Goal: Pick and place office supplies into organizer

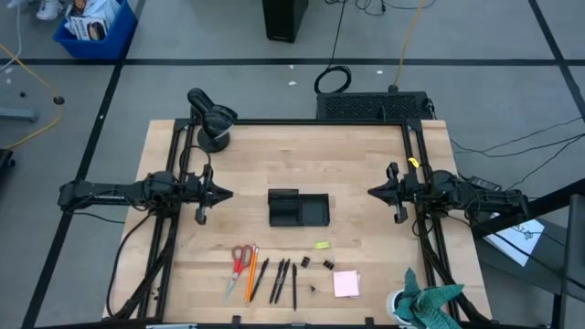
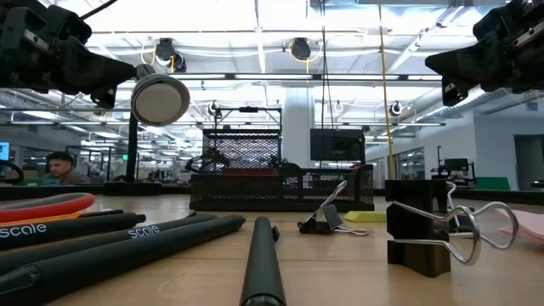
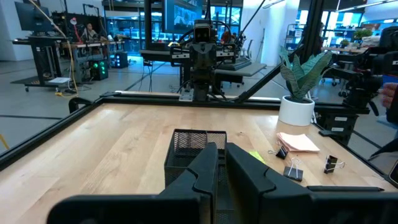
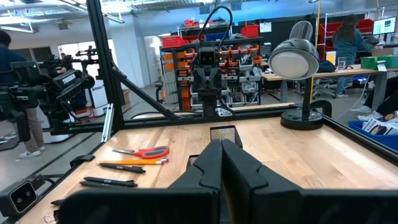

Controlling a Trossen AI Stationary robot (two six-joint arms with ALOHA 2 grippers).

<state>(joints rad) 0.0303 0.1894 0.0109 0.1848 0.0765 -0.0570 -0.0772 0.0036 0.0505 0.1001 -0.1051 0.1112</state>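
i see the organizer [image 1: 298,208], a black tray with divided compartments, sitting at the middle of the table [image 1: 274,155], directly between my two arms. the left gripper [image 1: 225,194] hangs to one side of it and the right gripper [image 1: 373,192] to the other, both pointing at it, both apart from it and holding nothing. the left fingers stand almost together with a thin slit between them; the right fingers are pressed fully together. the supplies lie in a row along the near edge, well apart from either gripper: red-handled scissors [image 1: 239,263], an orange pencil [image 1: 250,272], black pens [image 1: 280,280], small black clips [image 1: 316,264], a yellow piece [image 1: 322,245] and a pink sticky-note pad [image 1: 346,283].
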